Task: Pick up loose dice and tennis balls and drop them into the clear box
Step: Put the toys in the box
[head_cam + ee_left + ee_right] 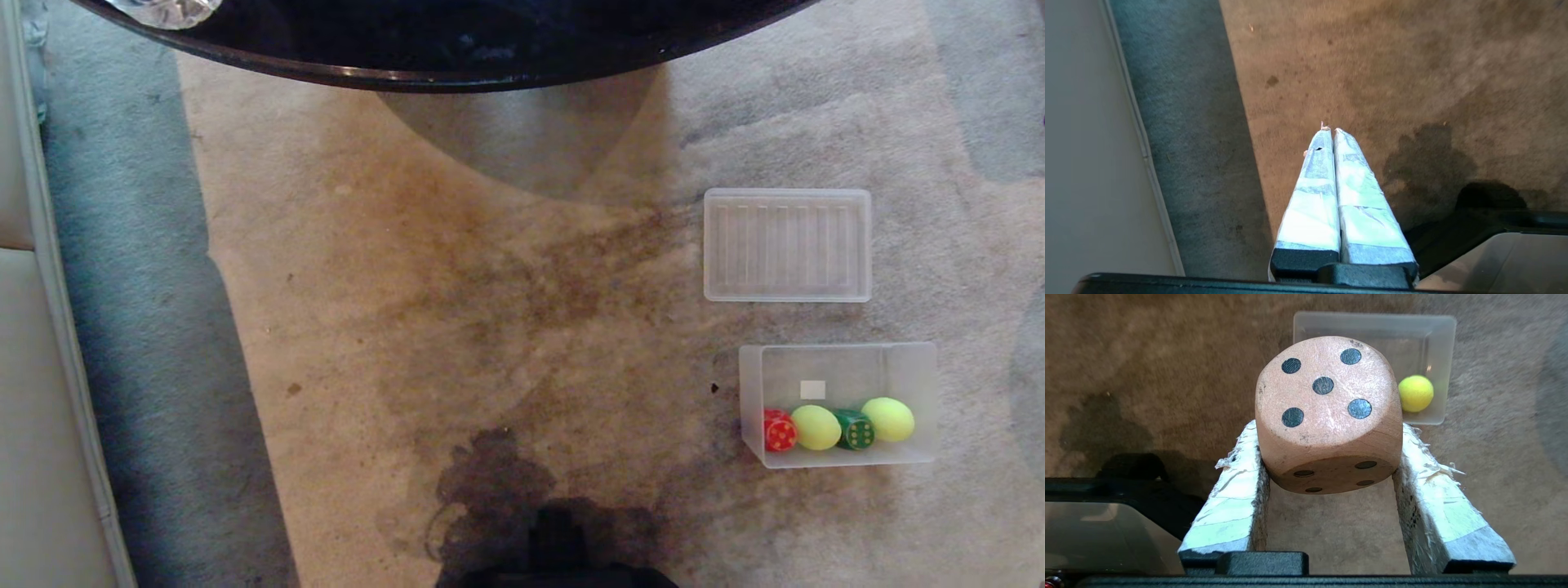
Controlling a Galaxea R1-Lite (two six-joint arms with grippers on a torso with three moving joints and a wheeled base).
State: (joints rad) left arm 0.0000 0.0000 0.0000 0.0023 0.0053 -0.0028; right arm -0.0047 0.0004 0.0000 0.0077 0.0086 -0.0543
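In the head view you see neither arm. The clear box (841,404) sits on the carpet (490,327) at about four o'clock, holding a red die (780,430), a green die (856,429) and two tennis balls (815,427). Its ribbed lid (787,245) lies flat just beyond it, toward two o'clock, apart from the box. A dark round tabletop (441,49) fills the twelve o'clock edge.

In the left wrist view, your left end effector (1329,130) hangs over bare carpet with its taped fingers pressed together, holding nothing.

In the right wrist view, your right end effector (1327,457) clamps a tan die (1327,412) between its taped fingers, five dots facing the camera. The box lies ahead, beyond the die, with one tennis ball showing.

To finish this carry well, bring the die squarely over the box's open mouth, clear of the near wall and the lid, lower it close, then release so it doesn't bounce out.
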